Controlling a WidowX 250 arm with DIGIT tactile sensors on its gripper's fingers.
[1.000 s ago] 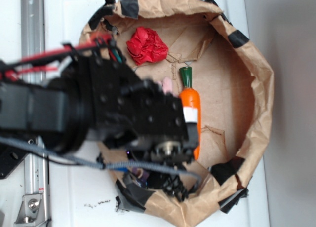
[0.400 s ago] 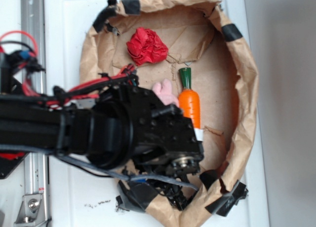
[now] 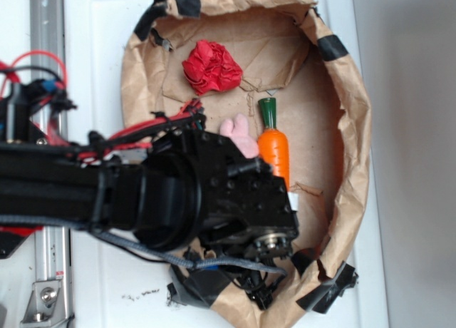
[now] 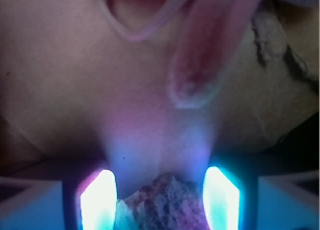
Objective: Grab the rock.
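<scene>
In the wrist view the rock [image 4: 165, 202], a lumpy brown-grey stone, sits low between my gripper [image 4: 159, 192] fingers. The glowing fingertips [image 4: 97, 200] stand either side of it, and the stone nearly fills the gap between them. My gripper is open around it and low over the brown paper floor. A pink bunny ear [image 4: 200, 65] lies just ahead. From the exterior view the black arm [image 3: 214, 200] reaches into the paper basin and hides both the rock and the fingers.
A crumpled brown paper basin [image 3: 353, 142] with black tape patches rings the workspace. Inside are a red paper ball [image 3: 211, 65], an orange carrot [image 3: 274, 146] with a green top, and the pink plush bunny [image 3: 239, 132] beside the arm.
The arm has swung down and toward the lower part of the basin, uncovering more of the bunny. Over the last half second it shifted only slightly further.
</scene>
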